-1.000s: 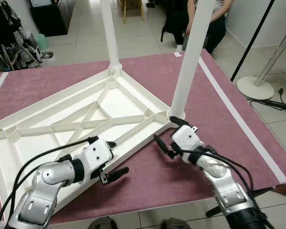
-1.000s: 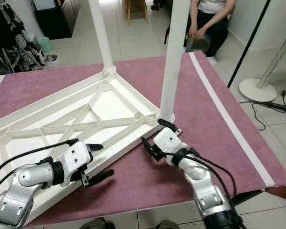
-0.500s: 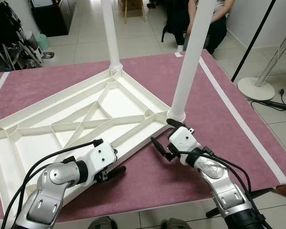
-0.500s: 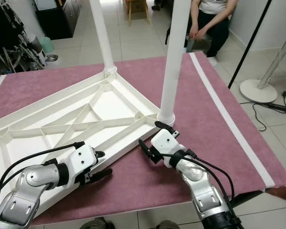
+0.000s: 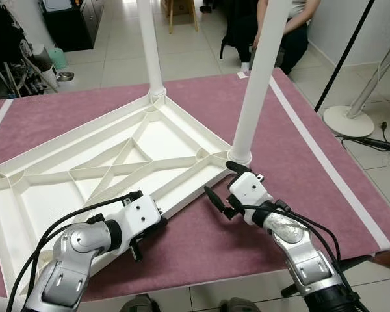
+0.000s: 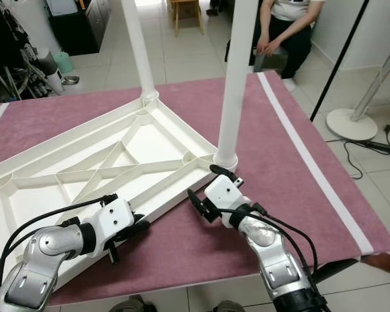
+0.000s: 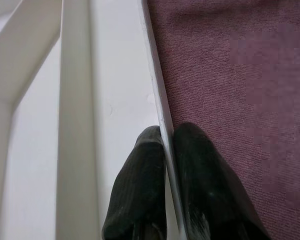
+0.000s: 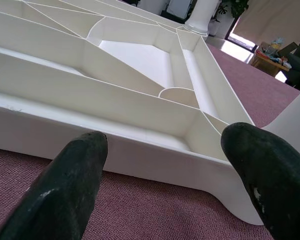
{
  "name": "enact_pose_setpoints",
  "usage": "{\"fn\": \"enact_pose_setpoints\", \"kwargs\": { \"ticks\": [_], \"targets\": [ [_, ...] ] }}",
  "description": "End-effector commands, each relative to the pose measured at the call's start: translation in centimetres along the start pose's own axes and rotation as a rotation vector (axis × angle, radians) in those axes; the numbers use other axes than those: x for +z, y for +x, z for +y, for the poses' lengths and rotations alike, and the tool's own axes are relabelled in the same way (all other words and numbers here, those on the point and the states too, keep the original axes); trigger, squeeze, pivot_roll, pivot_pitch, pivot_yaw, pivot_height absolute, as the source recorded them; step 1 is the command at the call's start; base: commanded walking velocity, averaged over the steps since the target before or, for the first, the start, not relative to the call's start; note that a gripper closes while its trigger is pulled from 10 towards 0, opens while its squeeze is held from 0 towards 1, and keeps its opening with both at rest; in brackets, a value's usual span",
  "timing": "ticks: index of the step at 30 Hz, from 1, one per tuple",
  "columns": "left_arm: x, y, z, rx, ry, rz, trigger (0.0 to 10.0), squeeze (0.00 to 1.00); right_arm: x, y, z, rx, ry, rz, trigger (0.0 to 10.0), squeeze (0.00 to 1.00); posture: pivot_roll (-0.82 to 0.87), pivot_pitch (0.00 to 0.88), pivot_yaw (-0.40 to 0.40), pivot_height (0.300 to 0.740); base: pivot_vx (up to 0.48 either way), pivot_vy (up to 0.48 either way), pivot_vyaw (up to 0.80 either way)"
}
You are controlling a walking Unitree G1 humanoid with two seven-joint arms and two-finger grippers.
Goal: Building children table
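White plastic tabletop (image 5: 117, 162) lies upside down on desk (image 5: 299, 162) w/ purple cloth, ribbed underside up; two white legs stand upright in its corners, far leg (image 5: 149, 45) at the back corner, near leg (image 5: 257, 78) at the right corner; a third corner socket at the left edge, cropped. Left gripper (image 5: 140, 237) at the tabletop's near edge, approx. mid-way along; its jaws clamped on the thin rim, one finger (image 7: 140, 190) inside the tray, the other outside on the cloth, rim pinched between them. Right gripper (image 5: 224, 185) just beside the near leg's base, at the right corner; its jaws wide apart, not touching the tabletop, one fingertip (image 8: 75, 170) low by the outer wall, the other near the leg's foot; cloth below. Seated person (image 6: 283, 32) beyond the desk's far side, hands together; lamp stand base (image 5: 348, 120) on tiled floor to the right; black cabinet (image 5: 68, 19) at back left.
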State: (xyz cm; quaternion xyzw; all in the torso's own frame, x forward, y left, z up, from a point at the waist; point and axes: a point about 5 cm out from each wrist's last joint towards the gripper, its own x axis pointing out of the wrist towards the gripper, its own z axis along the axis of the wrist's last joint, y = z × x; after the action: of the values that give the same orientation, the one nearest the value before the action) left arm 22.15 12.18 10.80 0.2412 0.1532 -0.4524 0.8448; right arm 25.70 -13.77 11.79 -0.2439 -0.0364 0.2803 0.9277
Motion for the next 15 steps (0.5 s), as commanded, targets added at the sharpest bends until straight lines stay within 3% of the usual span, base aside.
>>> {"fn": "enact_pose_setpoints", "kwargs": {
  "ticks": [1, 2, 5, 6, 14, 15],
  "targets": [
    [-0.5, 0.1, 1.6, 0.248, -0.121, 0.034, 6.0, 0.0, 0.4, 0.2, 0.1, 0.0, 0.017, -0.013, 10.0, 0.0, 0.01, 0.0, 0.095, 0.74, 0.0, 0.0, 0.0],
    [-0.2, 0.4, 1.8, 0.259, -0.159, 0.024, 4.1, 0.0, 0.4, 0.2, 0.0, -0.002, 0.018, -0.013, 10.0, 0.0, 0.01, 0.0, 0.096, 0.74, 0.0, 0.0, 0.0],
    [0.0, 0.5, 1.9, 0.266, -0.182, 0.018, 4.1, 0.0, 0.4, 0.2, 0.0, -0.003, 0.018, -0.013, 10.0, 0.0, 0.01, 0.0, 0.096, 0.74, 0.0, 0.0, 0.0],
    [0.2, 0.7, 2.0, 0.267, -0.19, 0.015, 0.0, 0.0, 0.4, 0.2, 0.0, -0.004, 0.018, -0.014, 10.0, 0.0, 0.01, 0.0, 0.099, 0.74, 0.0, 0.0, 0.0],
    [0.7, 1.7, 2.2, 0.284, -0.244, 0.03, 0.0, 0.0, 0.5, 0.2, 0.2, -0.01, 0.022, -0.014, 10.0, 0.0, 0.01, 0.0, 0.107, 0.74, 0.0, 0.0, 0.0],
    [0.8, 1.9, 2.5, 0.309, -0.266, 0.041, 10.0, 0.0, 0.5, 0.2, 0.2, -0.012, 0.024, -0.014, 10.0, 0.0, 0.01, 0.0, 0.108, 0.74, 0.0, 0.0, 0.0]
  ]
}}
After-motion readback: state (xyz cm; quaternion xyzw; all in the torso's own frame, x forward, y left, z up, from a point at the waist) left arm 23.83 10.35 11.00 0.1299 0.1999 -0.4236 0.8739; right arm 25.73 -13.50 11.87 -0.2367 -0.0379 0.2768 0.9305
